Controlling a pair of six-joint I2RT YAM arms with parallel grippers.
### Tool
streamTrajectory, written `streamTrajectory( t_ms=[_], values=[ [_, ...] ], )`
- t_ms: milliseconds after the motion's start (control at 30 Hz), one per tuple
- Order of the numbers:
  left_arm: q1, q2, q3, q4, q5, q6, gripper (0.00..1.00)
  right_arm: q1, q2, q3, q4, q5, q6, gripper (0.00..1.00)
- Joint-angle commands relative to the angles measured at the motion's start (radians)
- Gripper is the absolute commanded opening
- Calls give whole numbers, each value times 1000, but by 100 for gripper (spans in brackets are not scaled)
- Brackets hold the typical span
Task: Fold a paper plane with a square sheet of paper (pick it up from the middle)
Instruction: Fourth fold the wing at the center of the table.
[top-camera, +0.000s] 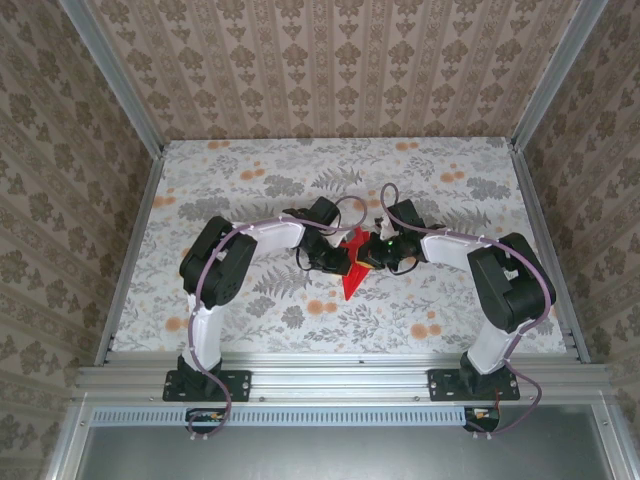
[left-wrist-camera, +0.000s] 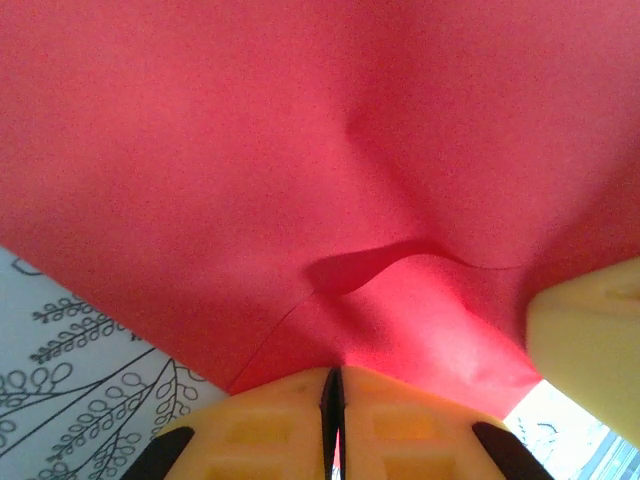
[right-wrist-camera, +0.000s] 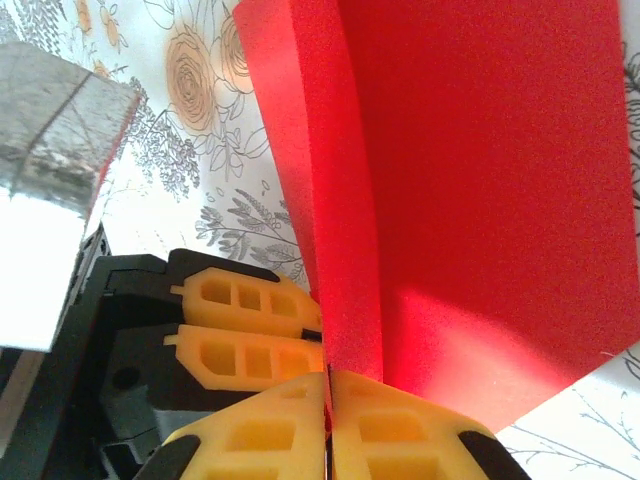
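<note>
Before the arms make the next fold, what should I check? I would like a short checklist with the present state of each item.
1. Left gripper shut on the red paper: ok.
2. Right gripper shut on the same paper: ok.
3. Paper flat near the left grip: not ok, it buckles there.
4. Paper's tip lifted off the table: cannot tell.
5. The two grippers not touching each other: cannot tell.

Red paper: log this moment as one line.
red paper: creased, pointed, held between both arms | left gripper: shut on red paper | right gripper: shut on red paper
</note>
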Motion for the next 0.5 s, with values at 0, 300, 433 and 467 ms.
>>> streamTrajectory(
  t_ms=[0, 300, 433, 467],
  values=[
    [13, 57, -62, -79, -112, 27, 13, -12, 22, 3, 49, -36, 40, 11],
    [14, 56, -65, -73, -107, 27, 12, -15, 52, -13, 126, -79, 89, 12],
    [15, 54, -66, -70, -104, 27, 12, -15, 66, -7, 126, -85, 86, 12],
    [15, 54, -66, -70, -104, 26, 13, -15, 66, -5, 123, -85, 84, 12]
  ],
)
